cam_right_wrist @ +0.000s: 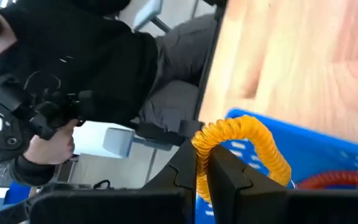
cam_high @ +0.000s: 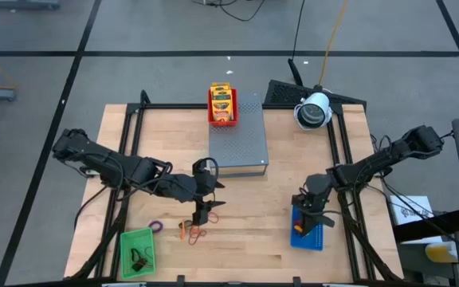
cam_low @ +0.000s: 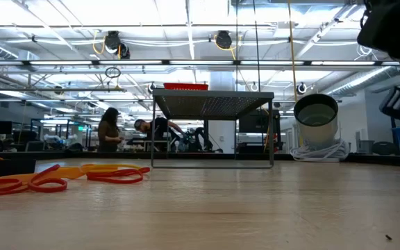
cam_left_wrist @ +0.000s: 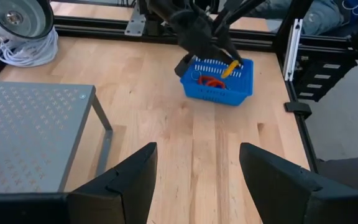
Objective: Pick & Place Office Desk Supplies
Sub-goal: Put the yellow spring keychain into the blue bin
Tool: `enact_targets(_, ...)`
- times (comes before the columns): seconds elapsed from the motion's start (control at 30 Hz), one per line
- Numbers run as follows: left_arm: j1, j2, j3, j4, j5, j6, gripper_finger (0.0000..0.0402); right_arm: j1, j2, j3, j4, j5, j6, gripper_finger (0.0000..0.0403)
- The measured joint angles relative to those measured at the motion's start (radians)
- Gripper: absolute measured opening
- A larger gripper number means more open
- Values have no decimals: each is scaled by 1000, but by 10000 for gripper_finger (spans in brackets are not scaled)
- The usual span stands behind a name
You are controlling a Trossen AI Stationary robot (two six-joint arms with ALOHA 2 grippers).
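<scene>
The placing step is in hand: the right gripper is pinched narrow on a thick, coiled yellow-orange loop, which arches out past its fingertips, directly over the blue mesh plastic tray. The loop's long axis runs away from the fingertips, curving down toward the tray floor, where a red coiled loop already lies. Next, I judge, the fingers must part so the band drops inside the tray wall. The left gripper hangs spread wide and empty above the wooden counter, with several orange and red loops just beneath it.
</scene>
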Motion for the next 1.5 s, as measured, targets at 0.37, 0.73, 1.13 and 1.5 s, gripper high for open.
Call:
enact_targets(0.37, 0, 0, 0, -1, -51, 14, 237, -22, -160, 0, -86, 6, -23, 11)
enact_targets(0.73, 1, 0, 0, -2, -51, 11, 237, 57, -495, 0, -429, 266, -303, 7)
enact_targets(1.13, 1, 0, 0, -2, -74, 3, 237, 185, -508, 0, -689, 479, -362, 19)
enact_targets(1.5, 2, 0, 0, -2, -114, -5, 237, 190, -508, 0, -681, 478, -245, 76)
